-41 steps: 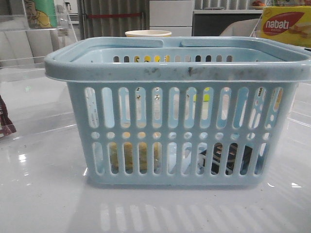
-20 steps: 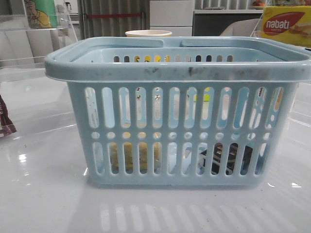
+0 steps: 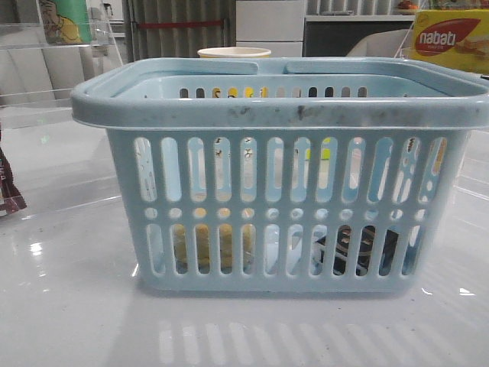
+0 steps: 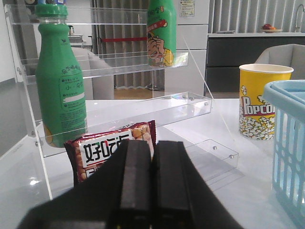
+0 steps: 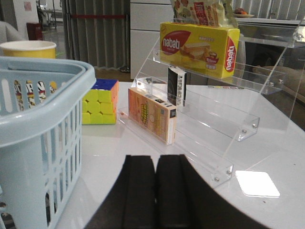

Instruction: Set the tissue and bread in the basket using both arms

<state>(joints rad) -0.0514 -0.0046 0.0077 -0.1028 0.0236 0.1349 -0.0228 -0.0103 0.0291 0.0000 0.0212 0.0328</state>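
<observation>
The light blue basket [image 3: 283, 183] stands in the middle of the table in the front view. Through its lower slots I see the pale yellow bread [image 3: 200, 246] at the left and the dark tissue packet [image 3: 359, 248] at the right, both lying inside on its floor. The basket's corner shows in the left wrist view [image 4: 289, 143] and in the right wrist view [image 5: 38, 124]. My left gripper [image 4: 152, 148] is shut and empty, left of the basket. My right gripper [image 5: 156, 162] is shut and empty, right of the basket. Neither arm shows in the front view.
A dark reddish-brown snack wrapper [image 4: 107, 149] and green bottles [image 4: 61, 81] sit on a clear acrylic rack at left. A popcorn cup [image 4: 259, 107] stands behind the basket. At right a clear rack [image 5: 224, 114] holds a nabati box [image 5: 200, 47] and an orange carton [image 5: 151, 114], and a Rubik's cube [image 5: 99, 101] sits on the table beside it.
</observation>
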